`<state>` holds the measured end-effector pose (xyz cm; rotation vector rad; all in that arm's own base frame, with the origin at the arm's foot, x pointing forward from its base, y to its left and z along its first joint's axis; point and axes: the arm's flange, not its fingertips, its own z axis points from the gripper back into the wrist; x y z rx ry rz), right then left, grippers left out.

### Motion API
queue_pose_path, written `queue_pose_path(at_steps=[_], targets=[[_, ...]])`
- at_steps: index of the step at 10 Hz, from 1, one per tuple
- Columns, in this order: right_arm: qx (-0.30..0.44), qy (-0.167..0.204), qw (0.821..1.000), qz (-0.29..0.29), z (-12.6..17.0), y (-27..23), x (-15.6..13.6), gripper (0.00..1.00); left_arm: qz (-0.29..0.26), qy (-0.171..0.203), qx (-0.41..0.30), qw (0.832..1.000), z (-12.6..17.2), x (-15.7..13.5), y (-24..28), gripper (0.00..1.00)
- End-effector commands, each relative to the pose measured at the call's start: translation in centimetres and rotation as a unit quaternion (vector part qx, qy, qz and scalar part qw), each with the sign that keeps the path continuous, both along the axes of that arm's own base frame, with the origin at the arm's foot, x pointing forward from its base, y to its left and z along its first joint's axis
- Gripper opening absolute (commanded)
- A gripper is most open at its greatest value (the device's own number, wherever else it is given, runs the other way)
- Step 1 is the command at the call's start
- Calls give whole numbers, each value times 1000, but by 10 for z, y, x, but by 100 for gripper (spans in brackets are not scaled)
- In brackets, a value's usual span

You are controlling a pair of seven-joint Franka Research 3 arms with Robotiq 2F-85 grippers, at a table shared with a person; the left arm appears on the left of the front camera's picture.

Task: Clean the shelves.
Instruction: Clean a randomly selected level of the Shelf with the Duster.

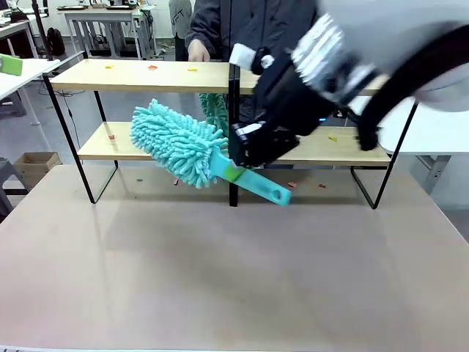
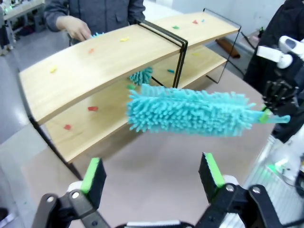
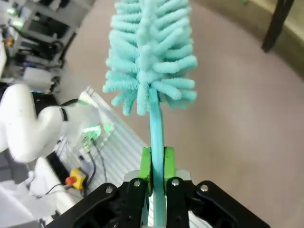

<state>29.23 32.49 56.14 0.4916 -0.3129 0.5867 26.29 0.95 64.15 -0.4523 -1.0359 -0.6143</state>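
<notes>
One duster (image 1: 179,147) pinched by right gripper (image 3: 156,159), arm reaching leftward, seemingly short of shelves (image 1: 139,75)

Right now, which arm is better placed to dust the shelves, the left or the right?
Likely the right: the right end effector is shut on the handle of the teal duster, whose head hangs in front of the shelves. The left end effector is open and holds nothing.

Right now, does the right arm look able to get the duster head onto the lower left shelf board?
Probably yes. Its jaws are shut on the duster handle, the fluffy head hangs just in front of the lower left board, and nothing stands between them.
</notes>
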Motion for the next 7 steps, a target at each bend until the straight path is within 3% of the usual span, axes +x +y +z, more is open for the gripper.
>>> queue_pose_path(at_steps=[1,2,4,5,7], targets=[[-9,24,999,36,8,9,7,12,-6,-4,-1,1000,0,0,1,100],[4,41,995,95,28,-20,-25,12,-6,-4,-1,1000,0,0,1,100],[34,175,962,209,63,-136,-82,12,-6,-4,-1,1000,0,0,1,100],[51,193,968,154,69,-194,-97,12,-6,-4,-1,1000,0,0,1,100],[79,190,974,93,73,-277,-127,12,-6,-4,-1,1000,0,0,1,100]])
